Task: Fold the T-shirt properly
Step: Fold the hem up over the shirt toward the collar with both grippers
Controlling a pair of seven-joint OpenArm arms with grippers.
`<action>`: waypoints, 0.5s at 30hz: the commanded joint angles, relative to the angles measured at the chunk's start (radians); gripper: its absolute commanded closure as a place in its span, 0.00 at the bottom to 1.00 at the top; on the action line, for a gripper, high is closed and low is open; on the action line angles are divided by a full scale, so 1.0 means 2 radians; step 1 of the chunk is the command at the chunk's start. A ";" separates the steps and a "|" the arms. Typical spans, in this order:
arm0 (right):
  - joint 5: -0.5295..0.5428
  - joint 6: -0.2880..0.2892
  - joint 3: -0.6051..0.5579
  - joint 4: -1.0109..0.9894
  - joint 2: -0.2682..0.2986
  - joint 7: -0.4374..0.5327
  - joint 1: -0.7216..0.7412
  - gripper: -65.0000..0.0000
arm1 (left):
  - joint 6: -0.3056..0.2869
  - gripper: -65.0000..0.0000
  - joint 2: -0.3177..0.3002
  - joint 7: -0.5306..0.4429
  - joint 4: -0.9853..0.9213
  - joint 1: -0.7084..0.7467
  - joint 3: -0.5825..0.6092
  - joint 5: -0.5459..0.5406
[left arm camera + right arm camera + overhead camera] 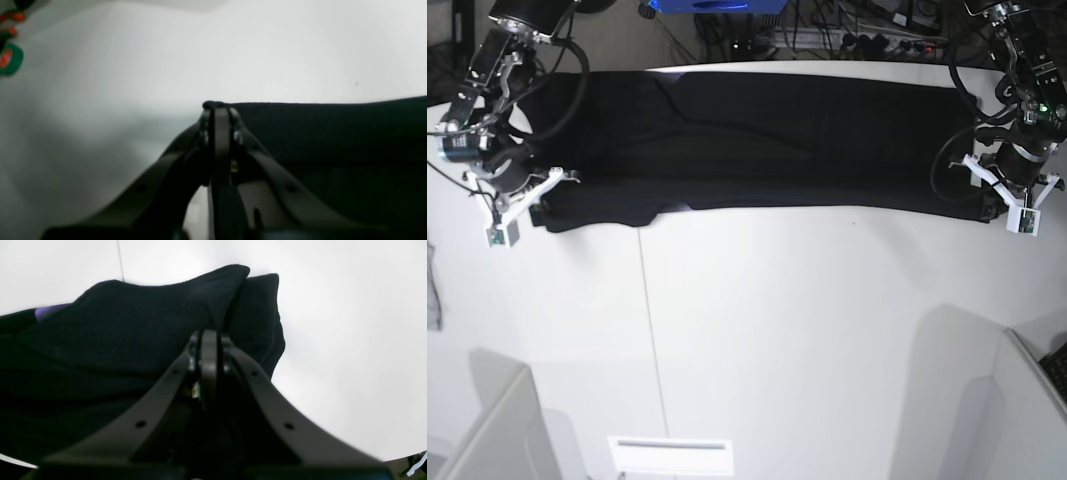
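The black T-shirt [767, 140] lies stretched in a long band across the far part of the white table [777, 320]. My left gripper [216, 107] is shut, pinching a small bump of the shirt's hem [333, 133] at the band's right end [999, 203]. My right gripper [208, 335] is shut at the band's left end [535, 200], with black cloth [116, 340] bunched up around its tips. A sliver of purple print [50, 310] peeks out under a fold.
A grey cloth scrap [432, 290] hangs at the table's left edge. A green tape roll [10, 59] sits far off in the left wrist view. White panels stand at the near left [497, 430] and near right [1027, 400]. Cables [847, 35] run behind the table.
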 commanded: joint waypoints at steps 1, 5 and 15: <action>0.003 0.002 0.003 0.014 0.006 0.009 0.001 1.00 | 0.001 1.00 -0.009 -0.011 0.011 0.003 -0.003 -0.005; 0.003 0.002 0.003 0.017 0.006 -0.012 -0.001 1.00 | 0.001 1.00 -0.017 -0.011 0.011 0.008 -0.003 -0.005; 0.039 0.002 0.068 0.020 -0.008 -0.063 -0.003 1.00 | 0.001 1.00 -0.020 -0.011 0.011 0.025 -0.003 -0.002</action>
